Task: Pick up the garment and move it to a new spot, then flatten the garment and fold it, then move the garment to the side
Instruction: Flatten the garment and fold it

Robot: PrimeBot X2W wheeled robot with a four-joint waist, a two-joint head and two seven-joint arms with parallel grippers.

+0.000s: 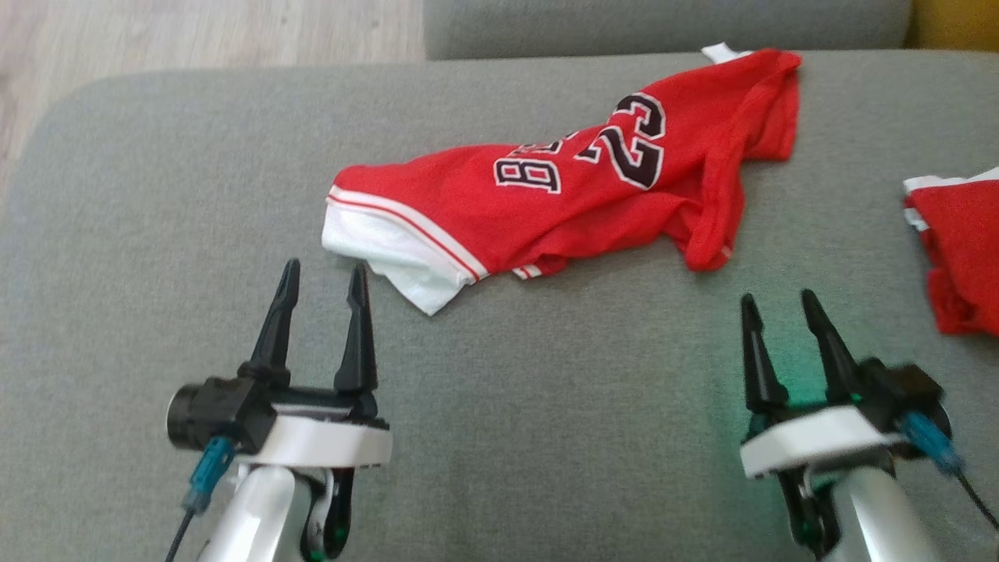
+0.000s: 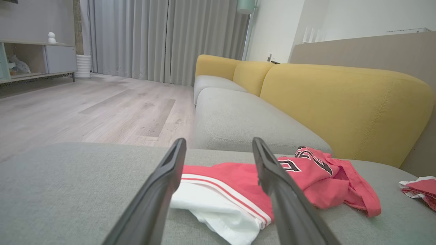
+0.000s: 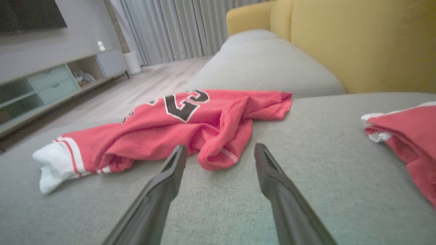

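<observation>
Since neither gripper has cloth between its fingers and the red basketball jersey (image 1: 546,195) lies crumpled on the seat, the first step, picking the garment up to carry it to a new spot, looks to be only at its approach. At the left, the left gripper (image 1: 325,268) hovers with its fingers spread wide and empty, tips just short of the jersey's white hem band (image 1: 390,257), which points toward the cushion's near edge. From there the jersey runs diagonally across the middle of the grey seat cushion (image 1: 156,195) up to its far edge, the number 23 showing. Further right, the right gripper (image 1: 778,298) is likewise spread and holding nothing, near the bunched armhole fold (image 1: 706,242) but apart from it. As I judge it, the next move calls for each gripper to reach forward and down and pinch cloth where it stands proud — hem on the left, fold on the right — without dragging the thin fabric into a tighter bunch. At the cushion's right edge lies a second red-and-white garment (image 1: 956,250), well apart from the jersey. The cushion is woven grey fabric, probably soft under pressure. Around it are a low media cabinet (image 2: 34,58), pale wood floor (image 2: 112,109), grey curtains (image 2: 163,37) and the sofa's mustard-yellow backrest (image 2: 340,109).
</observation>
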